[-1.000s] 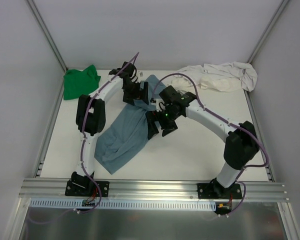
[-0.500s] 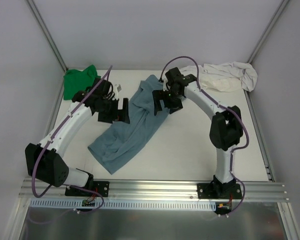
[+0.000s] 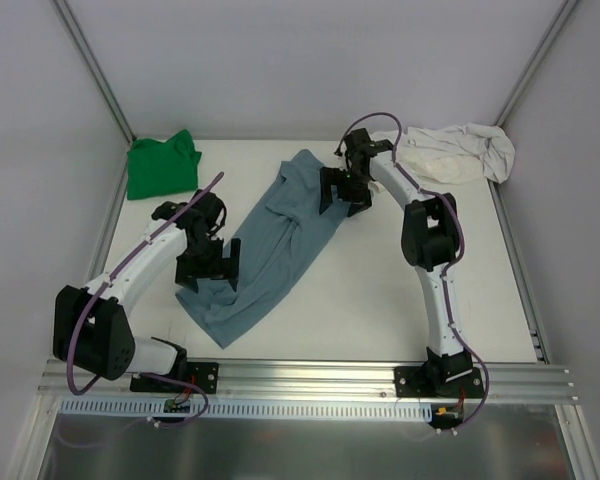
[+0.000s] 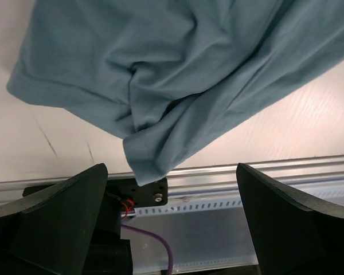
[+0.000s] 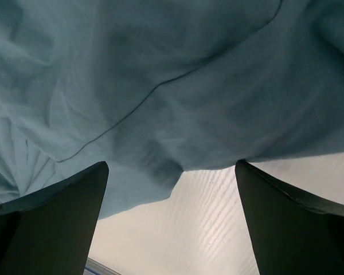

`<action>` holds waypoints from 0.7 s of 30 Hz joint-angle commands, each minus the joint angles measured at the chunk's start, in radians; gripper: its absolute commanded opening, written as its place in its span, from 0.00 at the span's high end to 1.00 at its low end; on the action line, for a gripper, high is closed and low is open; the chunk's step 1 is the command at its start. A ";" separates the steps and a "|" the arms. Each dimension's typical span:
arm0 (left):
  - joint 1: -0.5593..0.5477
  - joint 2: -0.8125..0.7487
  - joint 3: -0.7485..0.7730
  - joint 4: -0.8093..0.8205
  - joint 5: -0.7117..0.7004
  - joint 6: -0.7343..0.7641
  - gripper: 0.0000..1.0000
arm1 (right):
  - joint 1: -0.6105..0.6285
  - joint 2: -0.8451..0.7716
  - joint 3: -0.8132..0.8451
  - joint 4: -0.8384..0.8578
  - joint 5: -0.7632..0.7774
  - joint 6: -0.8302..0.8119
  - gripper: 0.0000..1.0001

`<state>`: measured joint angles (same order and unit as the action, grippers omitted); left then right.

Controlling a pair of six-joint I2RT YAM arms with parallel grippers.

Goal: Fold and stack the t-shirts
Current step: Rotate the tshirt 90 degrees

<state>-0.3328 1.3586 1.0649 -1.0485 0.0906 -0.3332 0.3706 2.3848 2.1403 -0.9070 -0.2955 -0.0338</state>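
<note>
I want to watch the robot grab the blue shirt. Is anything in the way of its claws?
Nothing visible is. The left gripper and right gripper hang open right over the blue shirt. The green shirt and cream shirt lie apart in the far corners.

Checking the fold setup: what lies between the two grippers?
The slate-blue t-shirt, lying crumpled in a diagonal band on the table, spans the stretch between the left gripper and the right gripper, both open. The top external view shows it.
</note>
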 commanded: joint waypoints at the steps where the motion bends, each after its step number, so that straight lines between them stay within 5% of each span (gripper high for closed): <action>1: -0.003 0.019 -0.046 -0.025 -0.084 -0.023 0.01 | 0.007 0.010 0.044 0.016 -0.047 0.029 0.01; 10: -0.028 0.224 -0.019 -0.007 -0.123 -0.052 0.01 | -0.025 0.037 0.058 0.042 -0.086 0.031 0.01; 15: -0.026 0.290 0.053 0.028 0.043 -0.092 0.01 | -0.041 0.036 0.072 0.051 -0.099 0.058 0.00; 21: -0.028 0.272 0.226 -0.016 0.072 -0.066 0.01 | -0.047 0.027 0.069 0.051 -0.103 0.058 0.00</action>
<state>-0.3538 1.6600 1.1873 -1.0279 0.1097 -0.4046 0.3275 2.4214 2.1731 -0.8604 -0.3771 0.0120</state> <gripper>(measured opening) 0.987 0.993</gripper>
